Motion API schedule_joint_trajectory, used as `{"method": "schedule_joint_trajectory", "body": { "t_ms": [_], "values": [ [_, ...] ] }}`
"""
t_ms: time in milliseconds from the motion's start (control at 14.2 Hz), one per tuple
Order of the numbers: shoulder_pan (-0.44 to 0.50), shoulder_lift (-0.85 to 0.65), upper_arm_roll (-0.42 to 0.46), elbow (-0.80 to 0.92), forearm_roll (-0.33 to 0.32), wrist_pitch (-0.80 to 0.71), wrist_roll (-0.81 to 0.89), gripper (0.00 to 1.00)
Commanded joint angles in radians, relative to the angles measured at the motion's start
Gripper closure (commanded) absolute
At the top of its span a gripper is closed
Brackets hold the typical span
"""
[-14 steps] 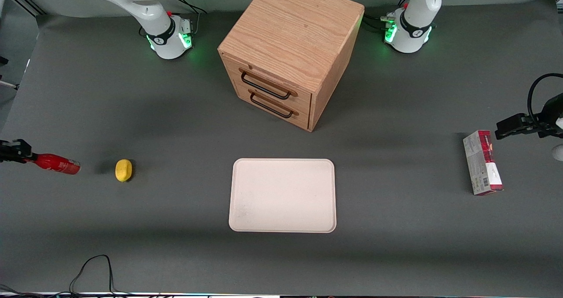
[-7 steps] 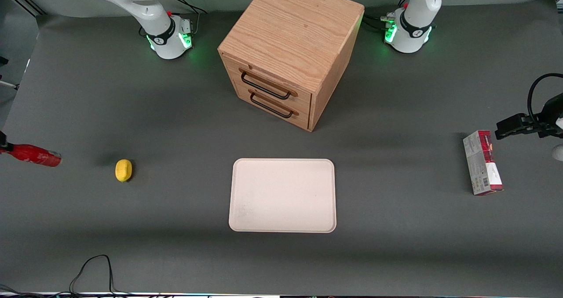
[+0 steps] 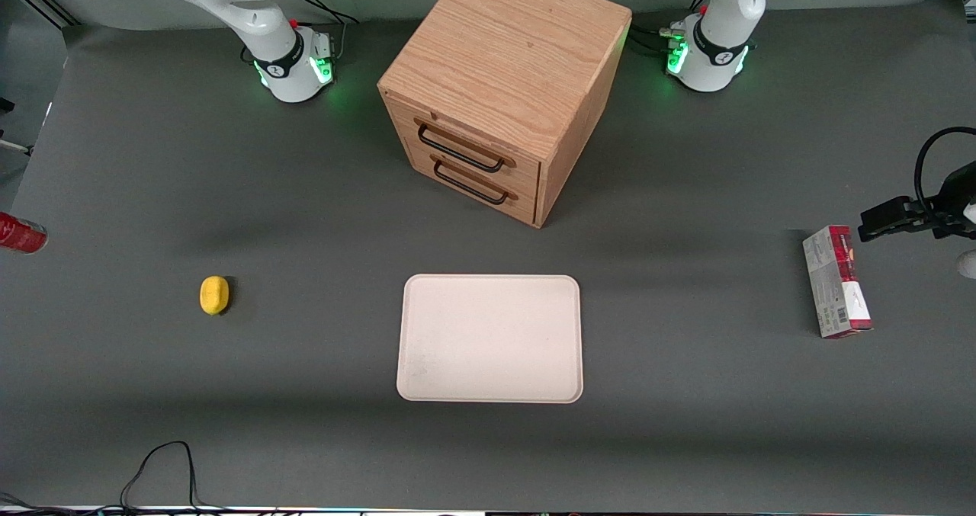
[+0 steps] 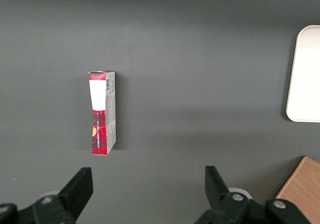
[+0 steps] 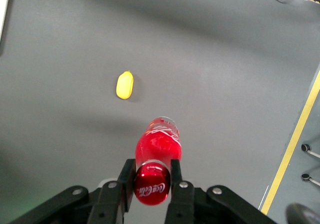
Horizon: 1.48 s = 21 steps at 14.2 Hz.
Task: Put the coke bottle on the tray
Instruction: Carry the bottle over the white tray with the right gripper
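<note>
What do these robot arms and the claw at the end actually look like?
The arms are glossy white with rounded joints; each base carries a black band, glowing green lights and black cables. The gripper is matte black, with two flat parallel fingers on a broad black body with round screw heads.

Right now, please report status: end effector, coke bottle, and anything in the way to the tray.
End effector shut on coke bottle, raised above table at working arm's end. Tray bare. Lemon on table between bottle and tray.
</note>
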Motion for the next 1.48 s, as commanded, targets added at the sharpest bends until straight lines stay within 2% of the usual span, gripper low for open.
{"method": "schedule_joint_trajectory", "body": {
  "t_ms": [0, 282, 423, 564, 705, 846, 987, 1199, 1410],
  "values": [
    [0.125, 0.029, 0.013, 0.036, -0.01, -0.01, 0.069, 0.95],
    [0.379, 0.101, 0.036, 0.124, -0.009, 0.0, 0.316, 0.95],
    [0.448, 0.144, 0.111, 0.166, -0.009, 0.019, 0.445, 0.95],
    [0.459, 0.159, 0.232, 0.168, -0.012, 0.068, 0.563, 0.95],
    [0.463, 0.179, 0.307, 0.169, -0.018, 0.103, 0.6, 0.96],
    [0.531, 0.193, 0.32, 0.169, -0.038, 0.129, 0.669, 0.97],
    [0.6, 0.208, 0.323, 0.169, -0.093, 0.158, 0.721, 0.97],
    [0.619, 0.246, 0.323, 0.169, -0.096, 0.213, 0.737, 0.97],
    [0.607, 0.338, 0.32, 0.168, -0.098, 0.347, 0.725, 0.97]
  ]
}}
